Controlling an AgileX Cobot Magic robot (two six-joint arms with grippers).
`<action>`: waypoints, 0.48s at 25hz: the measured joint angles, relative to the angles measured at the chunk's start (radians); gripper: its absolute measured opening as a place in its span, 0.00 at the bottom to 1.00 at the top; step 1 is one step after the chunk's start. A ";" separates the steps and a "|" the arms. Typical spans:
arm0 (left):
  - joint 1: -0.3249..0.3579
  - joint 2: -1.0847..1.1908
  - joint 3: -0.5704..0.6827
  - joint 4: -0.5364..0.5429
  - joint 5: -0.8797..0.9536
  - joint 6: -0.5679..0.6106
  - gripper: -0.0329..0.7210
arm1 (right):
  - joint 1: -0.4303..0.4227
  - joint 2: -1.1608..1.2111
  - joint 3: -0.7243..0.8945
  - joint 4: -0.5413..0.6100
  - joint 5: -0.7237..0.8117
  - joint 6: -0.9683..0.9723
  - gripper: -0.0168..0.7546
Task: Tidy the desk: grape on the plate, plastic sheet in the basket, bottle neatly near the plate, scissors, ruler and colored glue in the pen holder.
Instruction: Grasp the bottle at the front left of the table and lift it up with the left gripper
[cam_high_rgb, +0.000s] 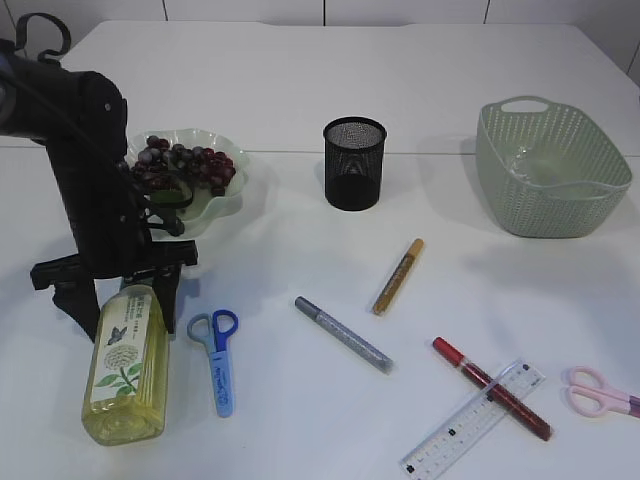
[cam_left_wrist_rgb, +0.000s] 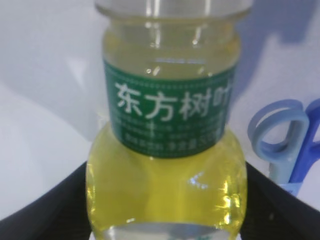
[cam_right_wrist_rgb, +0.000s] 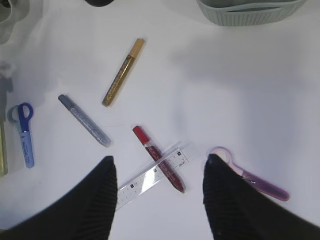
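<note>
Yellow tea bottle (cam_left_wrist_rgb: 165, 165), lying flat, sits between the spread jaws of the left gripper (cam_high_rgb: 118, 285), grip unclear. At three o'clock lie blue scissors (cam_high_rgb: 217, 358); at twelve, grapes (cam_high_rgb: 183, 165) on the plate (cam_high_rgb: 228, 205). Right gripper (cam_right_wrist_rgb: 159, 197) hangs released above the clear ruler (cam_right_wrist_rgb: 150, 176).

Slanted overview; left wrist close on bottle (cam_left_wrist_rgb: 165, 150); right wrist overhead.

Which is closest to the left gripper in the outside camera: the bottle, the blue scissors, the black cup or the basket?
From the left gripper:
1. Bottle, right at its jaws.
2. Blue scissors, just right of the bottle.
3. Black cup, middle back.
4. Basket, far right.
</note>
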 joint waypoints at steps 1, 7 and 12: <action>0.000 0.000 0.000 0.000 0.000 0.000 0.80 | 0.000 0.000 0.000 0.000 0.000 0.000 0.59; 0.000 0.000 -0.002 0.002 0.000 0.001 0.61 | 0.000 0.000 0.000 0.000 0.000 0.000 0.59; 0.000 0.000 -0.002 0.006 0.000 0.016 0.60 | 0.000 0.000 0.000 0.000 0.000 0.000 0.59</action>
